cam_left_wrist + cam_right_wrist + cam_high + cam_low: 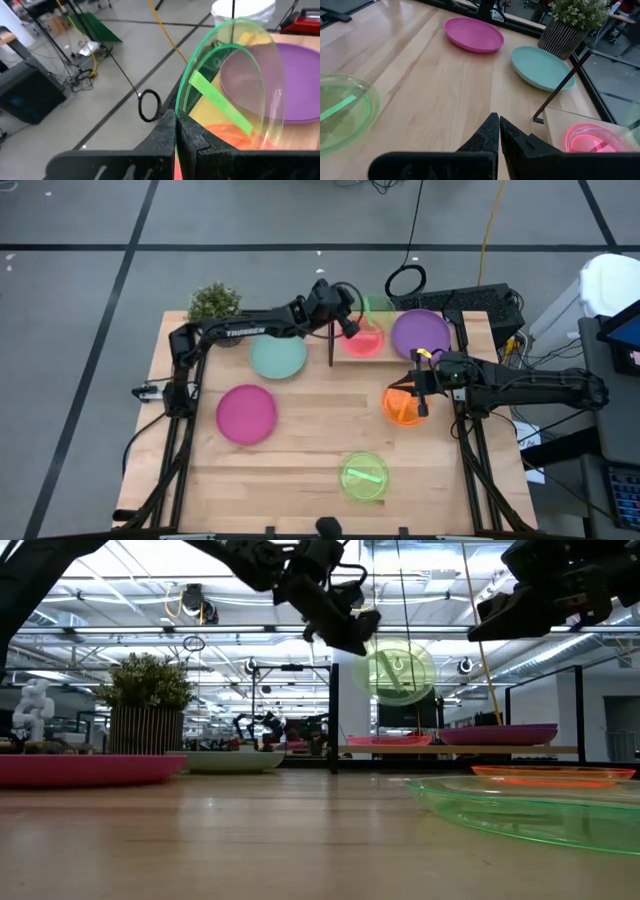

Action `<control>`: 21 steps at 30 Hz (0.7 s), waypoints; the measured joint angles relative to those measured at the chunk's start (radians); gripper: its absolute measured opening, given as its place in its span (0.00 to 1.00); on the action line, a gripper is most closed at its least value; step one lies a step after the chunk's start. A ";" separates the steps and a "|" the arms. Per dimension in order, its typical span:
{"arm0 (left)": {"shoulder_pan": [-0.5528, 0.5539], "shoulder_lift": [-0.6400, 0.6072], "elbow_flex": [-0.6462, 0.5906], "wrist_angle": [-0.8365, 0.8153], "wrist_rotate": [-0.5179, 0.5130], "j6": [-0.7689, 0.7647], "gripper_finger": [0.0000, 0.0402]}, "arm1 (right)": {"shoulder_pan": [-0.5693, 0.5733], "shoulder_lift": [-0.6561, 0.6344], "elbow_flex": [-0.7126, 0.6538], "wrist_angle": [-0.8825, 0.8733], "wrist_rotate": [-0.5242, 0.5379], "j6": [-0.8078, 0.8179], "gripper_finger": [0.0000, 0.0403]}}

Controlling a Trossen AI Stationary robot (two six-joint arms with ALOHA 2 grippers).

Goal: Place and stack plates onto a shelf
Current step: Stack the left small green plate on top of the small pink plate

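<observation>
My left gripper [352, 320] reaches over the shelf [392, 354] and is shut on a translucent green plate [400, 672], which it holds in the air. On the shelf a pink translucent plate [361, 340] lies beside the black upright panel [331, 340], with a purple plate [420, 332] to its right. My right gripper [421, 394] hovers shut and empty above an orange plate [402, 407] that lies on the table. A teal plate [277, 357], a magenta plate [246, 413] and another green plate [363, 477] also lie flat on the table. My left gripper pinches the green plate's rim [181, 102] between its two fingers. The fingers come from the table's left, slanting a little downward. The plate stands on edge, tilted, lifted clear above the shelf's pink plate [232, 134].
A potted plant [213, 302] stands at the table's far left corner. A black frame and cables [480, 298] sit behind the shelf. Bare wood lies in the table's middle [320, 415] between the plates.
</observation>
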 joint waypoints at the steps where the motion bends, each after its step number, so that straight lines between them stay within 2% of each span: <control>1: 0.006 -0.001 0.030 -0.053 0.006 -0.003 0.00 | 0.000 0.000 0.000 0.000 0.000 0.000 0.00; 6: 0.040 0.023 0.173 -0.256 0.060 -0.007 0.00 | 0.000 0.000 0.000 0.010 0.000 0.000 0.00; 10: 0.062 0.033 0.245 -0.296 0.086 0.014 0.00 | 0.000 0.000 0.000 0.023 0.000 0.000 0.00; 16: 0.069 0.073 0.248 -0.347 0.143 0.008 0.00 | 0.000 0.000 0.000 0.030 0.001 -0.009 0.00; 21: 0.052 0.072 0.247 -0.370 0.143 -0.042 0.00 | -0.001 0.000 0.000 0.030 0.001 -0.009 0.00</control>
